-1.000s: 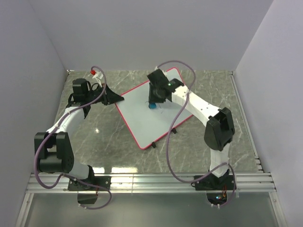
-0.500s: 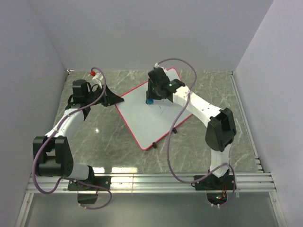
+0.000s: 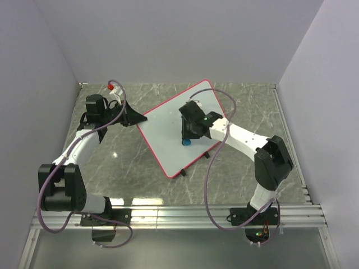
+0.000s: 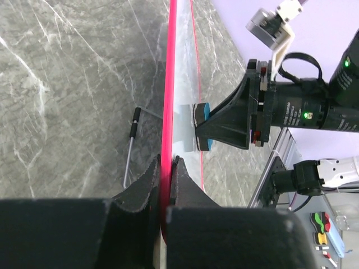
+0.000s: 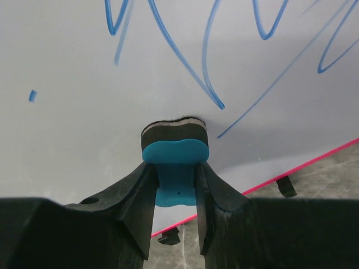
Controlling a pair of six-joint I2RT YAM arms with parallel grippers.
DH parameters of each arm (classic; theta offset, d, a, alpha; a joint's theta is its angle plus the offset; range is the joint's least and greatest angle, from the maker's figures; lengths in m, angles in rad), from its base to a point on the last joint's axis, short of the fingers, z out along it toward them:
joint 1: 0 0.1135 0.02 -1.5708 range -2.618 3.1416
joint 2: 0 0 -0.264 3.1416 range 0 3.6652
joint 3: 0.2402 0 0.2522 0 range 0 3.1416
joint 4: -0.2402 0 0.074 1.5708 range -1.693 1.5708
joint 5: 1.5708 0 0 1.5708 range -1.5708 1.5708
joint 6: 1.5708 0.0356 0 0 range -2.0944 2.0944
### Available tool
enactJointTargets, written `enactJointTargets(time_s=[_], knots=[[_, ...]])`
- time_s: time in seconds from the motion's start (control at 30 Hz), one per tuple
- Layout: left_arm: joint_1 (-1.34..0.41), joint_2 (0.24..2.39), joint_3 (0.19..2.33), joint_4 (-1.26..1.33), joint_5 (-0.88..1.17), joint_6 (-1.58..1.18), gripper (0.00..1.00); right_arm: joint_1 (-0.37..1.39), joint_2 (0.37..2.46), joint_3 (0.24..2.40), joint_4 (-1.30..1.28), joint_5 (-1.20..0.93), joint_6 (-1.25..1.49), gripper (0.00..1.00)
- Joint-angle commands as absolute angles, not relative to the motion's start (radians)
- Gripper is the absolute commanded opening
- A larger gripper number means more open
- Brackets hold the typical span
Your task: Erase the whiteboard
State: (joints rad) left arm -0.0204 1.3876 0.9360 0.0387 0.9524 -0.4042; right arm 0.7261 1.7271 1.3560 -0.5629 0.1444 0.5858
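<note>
Right gripper (image 5: 175, 182) pinches eraser (image 5: 174, 148) against whiteboard (image 5: 73, 61) (blue scribbles (image 5: 220, 104) nearby); left gripper (image 4: 166, 171) clamps its red frame (image 4: 168, 84).

Whiteboard (image 3: 162, 134) propped up at a slant over the table (image 3: 129, 168), eraser (image 3: 186, 142) on its near-right part beneath the right gripper (image 3: 187, 138), left gripper (image 3: 141, 119) at its left corner.

no legible text, labels or numbers anywhere, blue scribbles (image 5: 217, 102) on the whiteboard (image 5: 73, 129) form no letters

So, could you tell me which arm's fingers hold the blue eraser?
The right arm's fingers clamp the eraser against the whiteboard; the left arm's fingers pinch only its red frame.
</note>
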Motion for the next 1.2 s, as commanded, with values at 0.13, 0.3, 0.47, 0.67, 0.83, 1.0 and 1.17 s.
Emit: enactJointTargets(time_s=[0.13,0.3,0.47,0.67,0.83,1.0,1.17], knots=[[-0.081,1.355,0.899,0.003,0.963,-0.25,0.0,0.764,1.905,1.705,-0.592,0.12,0.571,0.0],[-0.084,1.353,0.908,0.003,0.959,-0.242,0.0,0.784,2.0,1.9,-0.652,0.089,0.561,0.0],[-0.084,1.342,0.904,-0.023,0.951,-0.241,0.0,0.796,2.019,1.913,-0.673,0.1,0.561,0.0],[-0.084,1.325,0.891,-0.018,0.939,-0.242,0.0,0.762,1.888,1.6,-0.586,0.138,0.572,0.0],[-0.084,1.319,0.89,-0.017,0.94,-0.247,0.0,0.713,1.813,1.377,-0.561,0.173,0.6,0.0],[-0.084,1.312,0.881,-0.015,0.937,-0.247,0.0,0.68,1.786,1.247,-0.534,0.172,0.603,0.0],[-0.084,1.295,0.871,-0.008,0.931,-0.25,0.0,0.675,1.779,1.181,-0.523,0.173,0.615,0.0]])
